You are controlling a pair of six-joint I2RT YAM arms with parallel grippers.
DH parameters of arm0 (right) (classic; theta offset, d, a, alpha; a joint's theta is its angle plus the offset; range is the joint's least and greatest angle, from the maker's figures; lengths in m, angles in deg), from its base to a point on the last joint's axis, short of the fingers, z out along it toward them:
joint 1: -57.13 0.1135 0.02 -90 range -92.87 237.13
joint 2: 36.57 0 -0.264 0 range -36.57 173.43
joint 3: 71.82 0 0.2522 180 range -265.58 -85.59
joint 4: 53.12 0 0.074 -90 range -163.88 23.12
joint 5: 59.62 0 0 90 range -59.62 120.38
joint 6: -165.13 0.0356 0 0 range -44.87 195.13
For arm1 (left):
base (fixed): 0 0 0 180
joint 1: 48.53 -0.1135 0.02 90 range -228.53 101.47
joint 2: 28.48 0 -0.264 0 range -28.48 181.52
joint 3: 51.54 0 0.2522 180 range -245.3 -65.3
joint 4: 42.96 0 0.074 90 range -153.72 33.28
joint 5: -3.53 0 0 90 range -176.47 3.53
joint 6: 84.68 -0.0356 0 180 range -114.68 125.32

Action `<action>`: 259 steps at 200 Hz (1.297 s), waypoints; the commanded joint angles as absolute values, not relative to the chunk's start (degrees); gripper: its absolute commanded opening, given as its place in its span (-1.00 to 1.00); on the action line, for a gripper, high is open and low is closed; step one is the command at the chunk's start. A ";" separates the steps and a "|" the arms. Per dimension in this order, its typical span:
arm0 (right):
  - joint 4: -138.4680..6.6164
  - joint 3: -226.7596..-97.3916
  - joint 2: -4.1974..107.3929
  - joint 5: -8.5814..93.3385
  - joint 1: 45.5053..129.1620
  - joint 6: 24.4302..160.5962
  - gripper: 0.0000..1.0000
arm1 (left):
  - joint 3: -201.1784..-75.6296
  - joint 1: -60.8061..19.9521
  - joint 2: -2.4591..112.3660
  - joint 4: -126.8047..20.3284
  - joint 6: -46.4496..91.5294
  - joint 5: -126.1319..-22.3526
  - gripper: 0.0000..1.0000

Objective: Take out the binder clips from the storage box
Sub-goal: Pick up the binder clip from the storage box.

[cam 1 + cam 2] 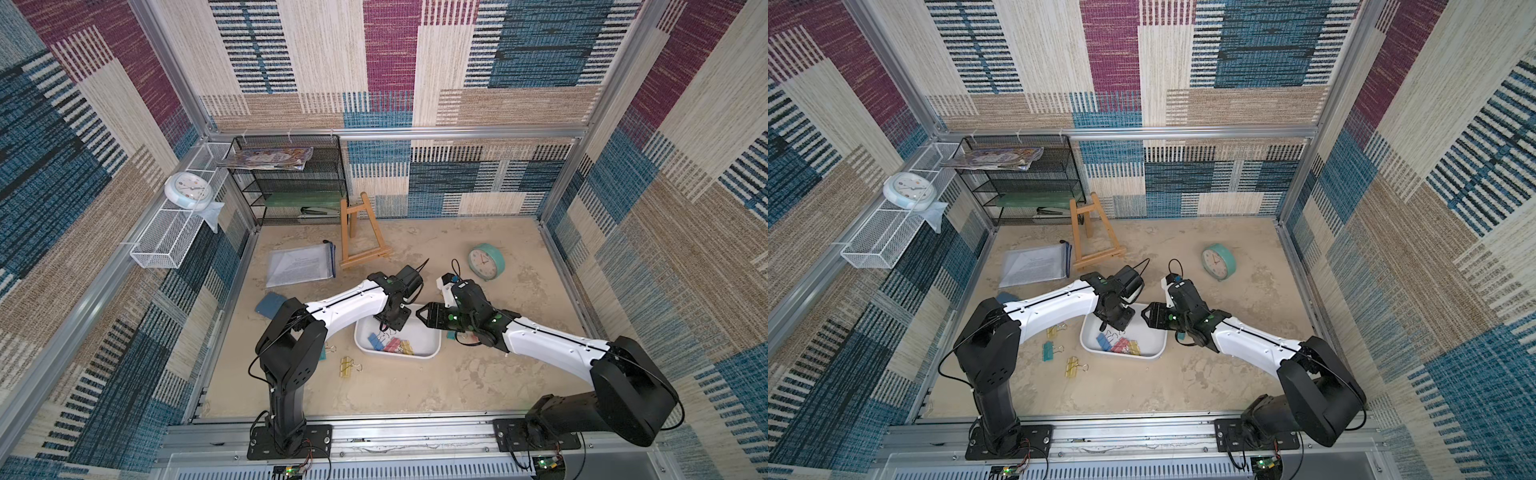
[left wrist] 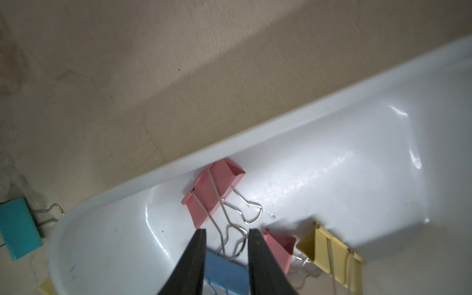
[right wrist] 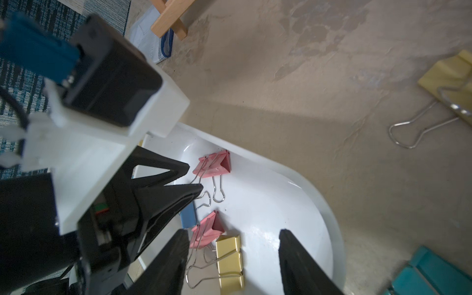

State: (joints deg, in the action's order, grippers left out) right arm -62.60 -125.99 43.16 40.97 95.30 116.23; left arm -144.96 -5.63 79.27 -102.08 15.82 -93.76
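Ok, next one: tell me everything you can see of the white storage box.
The storage box is a shallow, glossy white plastic tub, rounded-rectangle, with a smooth rim, sitting flat on the beige table. Its floor is mostly bare; a blue clip, a pink clip and a yellow clip lie toward its near wall, another pink clip against its far wall. The left gripper reaches inside, jaws apart over the blue clip; the right gripper hangs open above it. Neither visibly touches the tub.

Some binder clips (image 1: pixel 392 345) in storage box (image 1: pixel 424 338), others on table (image 1: pixel 415 390) beside
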 commanded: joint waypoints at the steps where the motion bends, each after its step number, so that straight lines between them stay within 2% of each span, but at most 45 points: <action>1: -61.69 -126.08 43.57 41.50 95.29 116.26 0.22 | -145.41 -5.55 79.91 -103.39 15.52 -95.17 -0.36; 22: -61.60 -125.94 43.74 41.63 95.31 116.26 0.22 | -145.72 -5.54 80.72 -103.30 15.43 -95.22 -0.38; 55: -61.60 -125.95 43.77 41.67 95.21 116.27 0.22 | -146.03 -5.55 81.64 -103.39 15.36 -95.70 -0.55; 74: -61.52 -125.86 43.77 41.54 95.20 116.35 0.22 | -146.23 -5.55 81.39 -103.28 15.69 -95.40 -0.78; 101: -61.16 -125.73 43.92 41.72 95.25 116.53 0.22 | -146.27 -5.55 81.08 -103.26 15.96 -95.93 -1.00; 185: -60.87 -126.10 43.77 42.11 95.19 116.44 0.23 | -144.95 -5.48 77.47 -102.12 17.34 -97.27 -1.00; 259: -60.73 -126.47 43.27 42.17 95.20 116.39 0.22 | -139.03 -5.68 67.70 -97.79 19.34 -102.92 -1.00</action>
